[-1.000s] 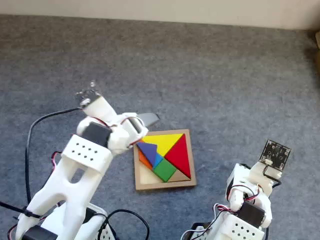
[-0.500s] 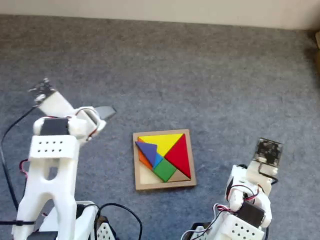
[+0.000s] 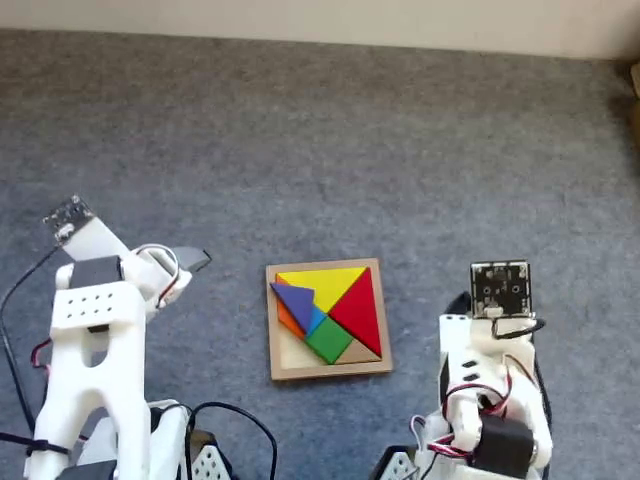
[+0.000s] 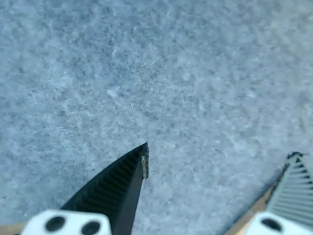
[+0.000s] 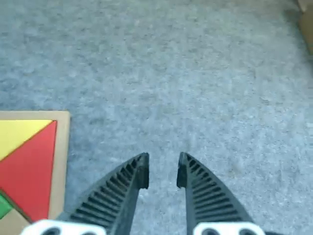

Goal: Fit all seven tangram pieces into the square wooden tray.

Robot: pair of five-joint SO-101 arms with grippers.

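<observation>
We see the tray (image 3: pixel 330 372) with pieces (image 3: pixel 355 312) inside, between the 2 arms. Bare surface (image 3: pixel 400 150) lies around its edges. The left end effector (image 4: pixel 218 159) is spread wide. The right end effector (image 5: pixel 162 171) shows a small gap.

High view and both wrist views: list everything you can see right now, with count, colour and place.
Wooden tray: one, tan, square, mid-table between the arms.
Tangram pieces: seven seen, all in the tray: yellow, red, purple, orange, blue, green, light brown.
Table cover: one, grey, carpet-like.
Tan thing: one, at the table's far right edge, unidentifiable.
Left gripper: one, black, wide open, over bare cover left of the tray.
Right gripper: one, black, narrowly open, over bare cover right of the tray.
</observation>
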